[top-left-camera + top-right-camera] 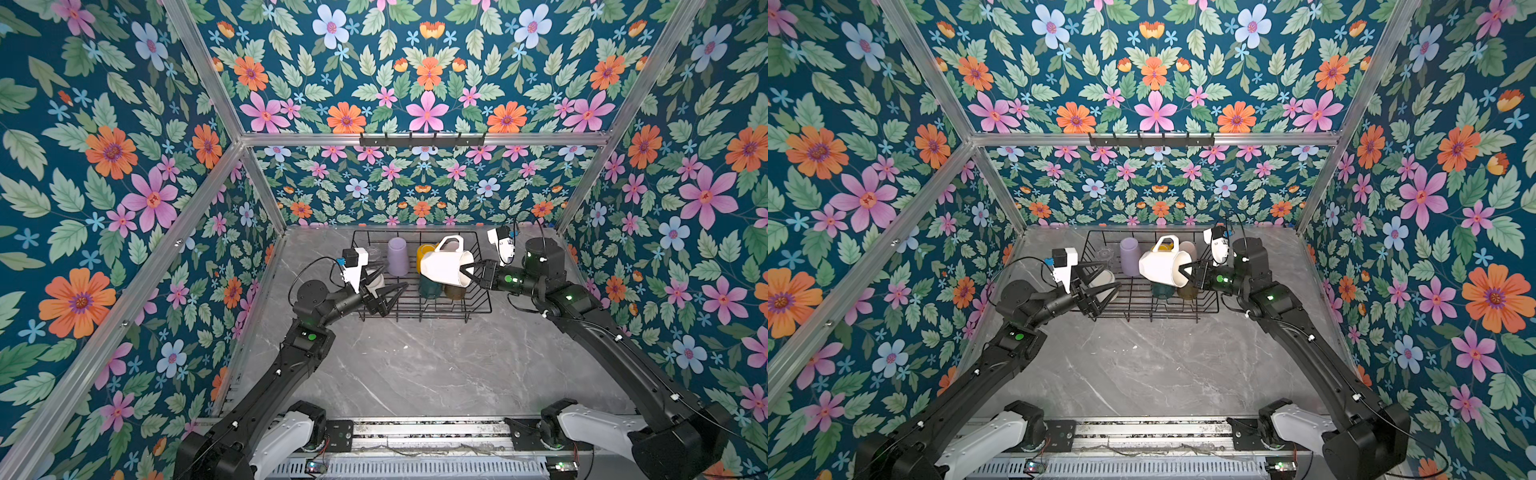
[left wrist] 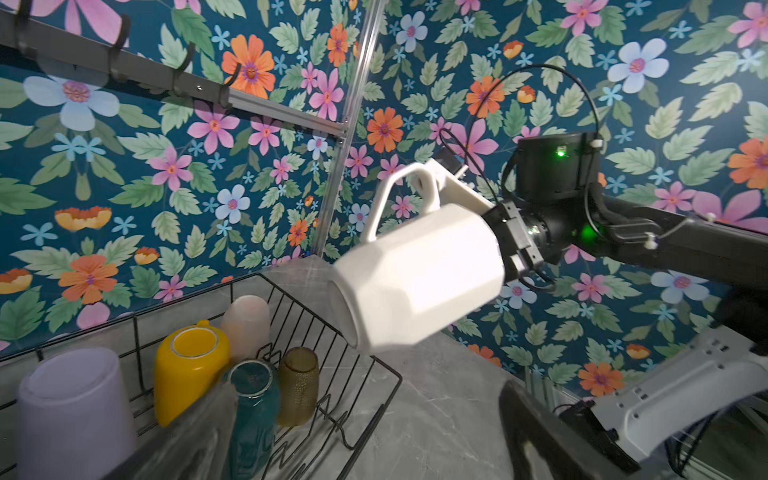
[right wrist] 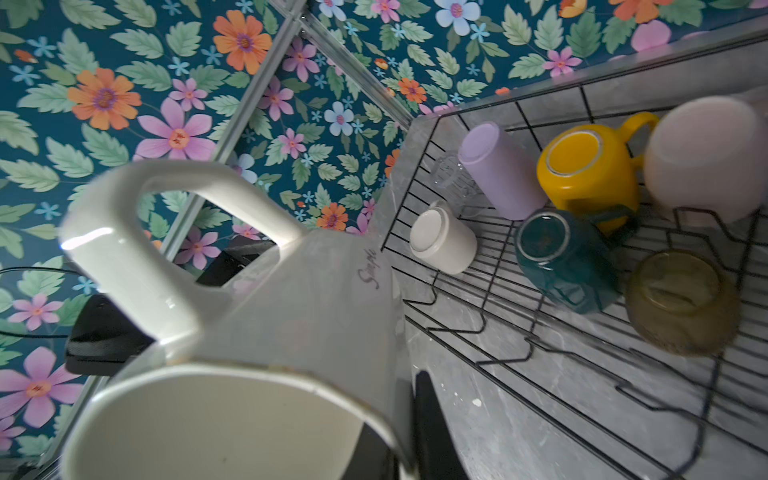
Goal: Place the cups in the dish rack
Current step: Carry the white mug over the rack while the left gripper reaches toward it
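My right gripper (image 1: 467,270) is shut on the rim of a white mug (image 1: 442,264), held tilted in the air over the dish rack (image 1: 415,319); in the right wrist view the mug (image 3: 291,311) fills the foreground. Upside down in the rack stand a lilac tumbler (image 3: 498,170), yellow mug (image 3: 586,166), cream cup (image 3: 706,158), dark green mug (image 3: 561,257), olive-amber glass (image 3: 681,303), clear glass (image 3: 453,178) and a small white mug (image 3: 442,241). My left gripper (image 1: 392,278) is open at the rack's left end, its fingers well above the rack near that small mug, not gripping.
The rack stands at the back of the grey marble table (image 1: 415,365), close to the flowered back wall. A black hook rail (image 1: 422,139) hangs on the wall above. Both arm bases sit along the table's front edge.
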Available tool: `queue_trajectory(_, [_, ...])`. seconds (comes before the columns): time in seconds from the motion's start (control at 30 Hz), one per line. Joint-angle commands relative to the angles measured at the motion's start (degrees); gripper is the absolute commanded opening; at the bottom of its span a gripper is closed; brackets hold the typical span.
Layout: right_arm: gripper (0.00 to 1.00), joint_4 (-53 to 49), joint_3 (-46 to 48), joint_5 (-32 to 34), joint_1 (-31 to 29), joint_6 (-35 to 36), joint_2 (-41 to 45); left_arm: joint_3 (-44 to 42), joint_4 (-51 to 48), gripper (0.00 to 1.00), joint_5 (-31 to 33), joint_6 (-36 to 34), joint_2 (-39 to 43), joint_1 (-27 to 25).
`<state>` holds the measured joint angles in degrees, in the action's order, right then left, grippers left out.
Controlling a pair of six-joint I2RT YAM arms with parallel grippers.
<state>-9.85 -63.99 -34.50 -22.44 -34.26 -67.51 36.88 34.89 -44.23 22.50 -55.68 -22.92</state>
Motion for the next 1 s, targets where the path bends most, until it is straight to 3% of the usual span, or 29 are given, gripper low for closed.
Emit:
queue_trajectory(0.0, [0.00, 13.4, -0.3, -8.3, 0.0, -0.2, -1.3, 0.0, 4.3, 0.99, -6.0, 1.0, 0.0, 0.1])
queue_trajectory(0.4, [0.00, 29.0, 2.0, -21.8, -0.4, -4.0, -3.6, 0.7, 7.4, 1.00, -11.5, 2.5, -1.4, 0.0])
queue_trajectory(0.97, [0.00, 26.1, -1.0, -25.5, -6.6, -0.4, -7.6, 0.7, 8.5, 0.99, -13.5, 2.6, -1.0, -0.1])
